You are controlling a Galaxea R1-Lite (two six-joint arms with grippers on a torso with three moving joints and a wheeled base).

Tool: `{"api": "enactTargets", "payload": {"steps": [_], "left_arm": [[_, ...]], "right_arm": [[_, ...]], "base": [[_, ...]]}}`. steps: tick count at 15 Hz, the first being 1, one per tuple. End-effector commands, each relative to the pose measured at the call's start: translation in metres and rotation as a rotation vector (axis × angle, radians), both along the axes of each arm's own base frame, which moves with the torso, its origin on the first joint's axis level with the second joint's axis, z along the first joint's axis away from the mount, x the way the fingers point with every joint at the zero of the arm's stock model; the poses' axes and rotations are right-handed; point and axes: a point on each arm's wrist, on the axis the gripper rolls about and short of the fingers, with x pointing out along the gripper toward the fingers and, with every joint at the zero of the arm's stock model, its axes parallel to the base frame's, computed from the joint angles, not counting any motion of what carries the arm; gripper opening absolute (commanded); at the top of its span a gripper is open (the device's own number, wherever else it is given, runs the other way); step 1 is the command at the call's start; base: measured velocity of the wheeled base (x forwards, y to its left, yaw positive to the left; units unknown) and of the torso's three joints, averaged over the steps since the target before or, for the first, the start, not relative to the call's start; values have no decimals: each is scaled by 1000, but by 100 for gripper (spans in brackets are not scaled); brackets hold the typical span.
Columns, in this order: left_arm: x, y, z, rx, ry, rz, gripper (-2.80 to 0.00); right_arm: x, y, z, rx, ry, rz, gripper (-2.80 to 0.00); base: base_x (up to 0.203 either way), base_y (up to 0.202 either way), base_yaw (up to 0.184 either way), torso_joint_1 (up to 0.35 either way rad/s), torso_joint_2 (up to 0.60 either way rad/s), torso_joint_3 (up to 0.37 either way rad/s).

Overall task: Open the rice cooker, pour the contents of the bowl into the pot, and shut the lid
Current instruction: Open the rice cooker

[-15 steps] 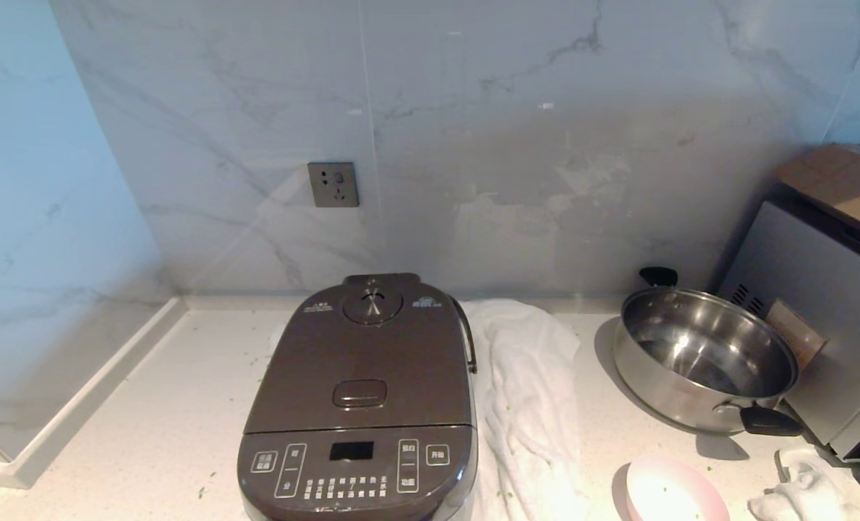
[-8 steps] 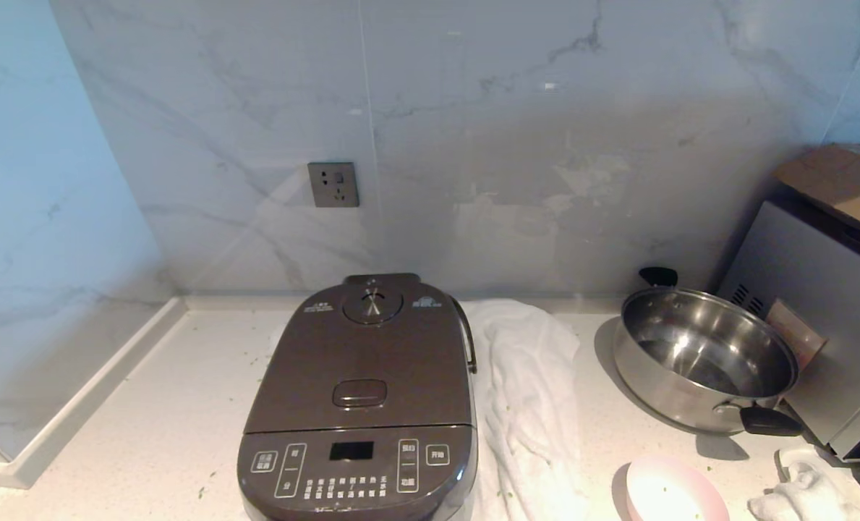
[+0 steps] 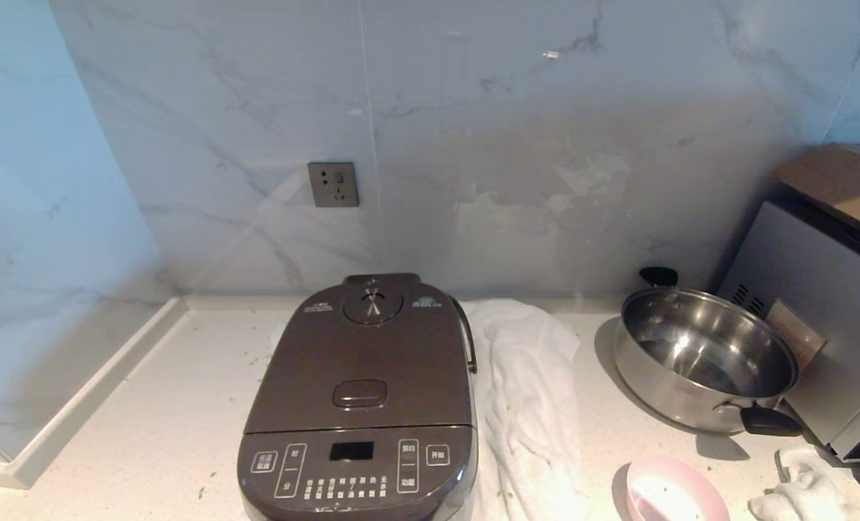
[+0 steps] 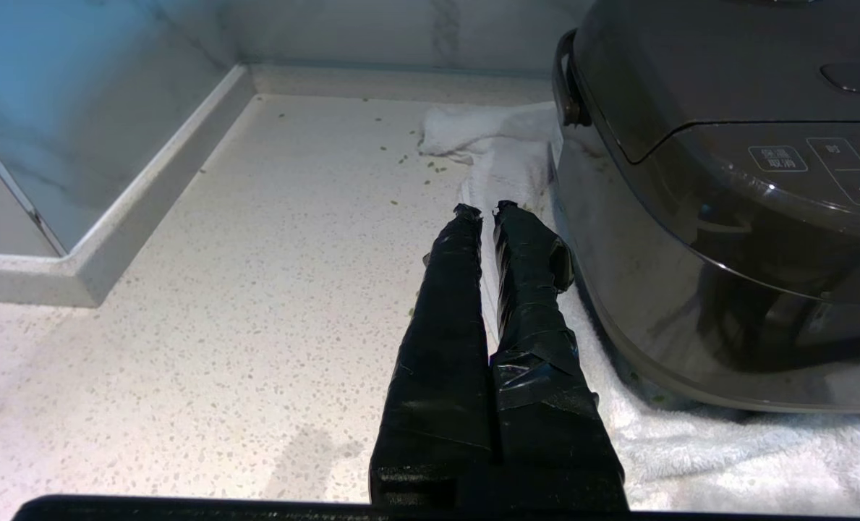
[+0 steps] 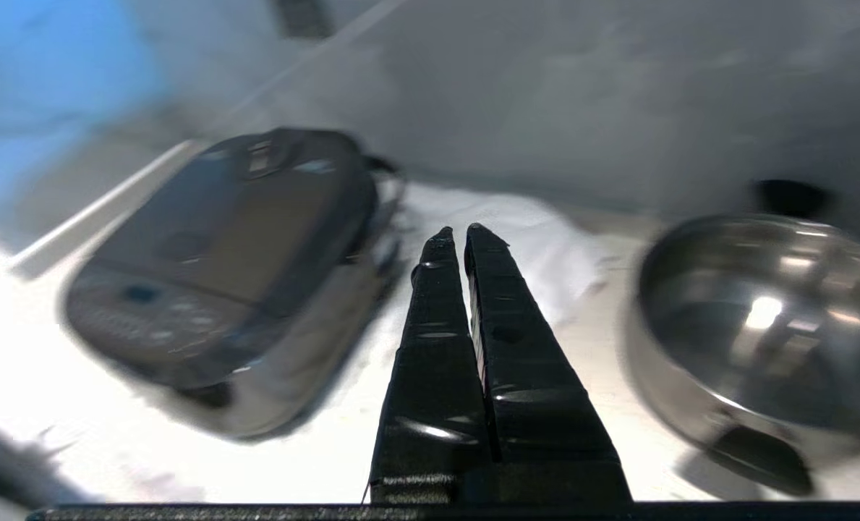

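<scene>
The dark brown rice cooker (image 3: 361, 405) stands at the front middle of the counter with its lid (image 3: 361, 354) down, so the pot is hidden. The pink bowl (image 3: 675, 496) sits at the front right; I cannot make out its contents. Neither arm shows in the head view. My left gripper (image 4: 486, 210) is shut and empty, low over the counter beside the cooker's (image 4: 726, 217) left wall. My right gripper (image 5: 453, 233) is shut and empty, raised in front of the white towel between the cooker (image 5: 234, 268) and the steel pan.
A white towel (image 3: 524, 391) lies under and to the right of the cooker. A steel pan (image 3: 704, 358) with black handles and a grey appliance (image 3: 820, 325) stand at the right. A crumpled cloth (image 3: 798, 492) lies near the bowl. A raised ledge (image 3: 75, 405) borders the left.
Nothing on the counter has moved. The bright glare inside the bowl has dimmed.
</scene>
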Motion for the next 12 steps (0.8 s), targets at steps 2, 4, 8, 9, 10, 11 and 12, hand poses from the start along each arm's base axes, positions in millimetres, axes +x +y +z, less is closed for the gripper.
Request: {"api": "enactTargets", "payload": {"steps": [2,4,8,9,10,11,12], "left_arm": [[0,0,0,-1,0,0,-280],[0,0,0,-2,-1,0,-280],[0,0,0,-2,-2,0,-280],[0,0,0,-2,-2,0,-280],[0,0,0,-3,-1,0,-280],[0,0,0,-3,-1,0,-280],[0,0,0,-3,-2,0,-280]], "right_arm": [[44,16,8,9,130,137,-280],[64,36,11,28,206,250,-280],[93,96,16,17,311,376,-280],[99,114,17,6,323,402,-280],[104,129,17,-4,337,424,-280],[110,144,15,-14,356,443,-280],[116,157,12,-22,376,456,-280]], "base": [[0,0,0,0,0,0],[0,0,0,0,0,0],[0,0,0,0,0,0],[0,0,0,0,0,0],[0,0,0,0,0,0],[0,0,0,0,0,0],[0,0,0,0,0,0]]}}
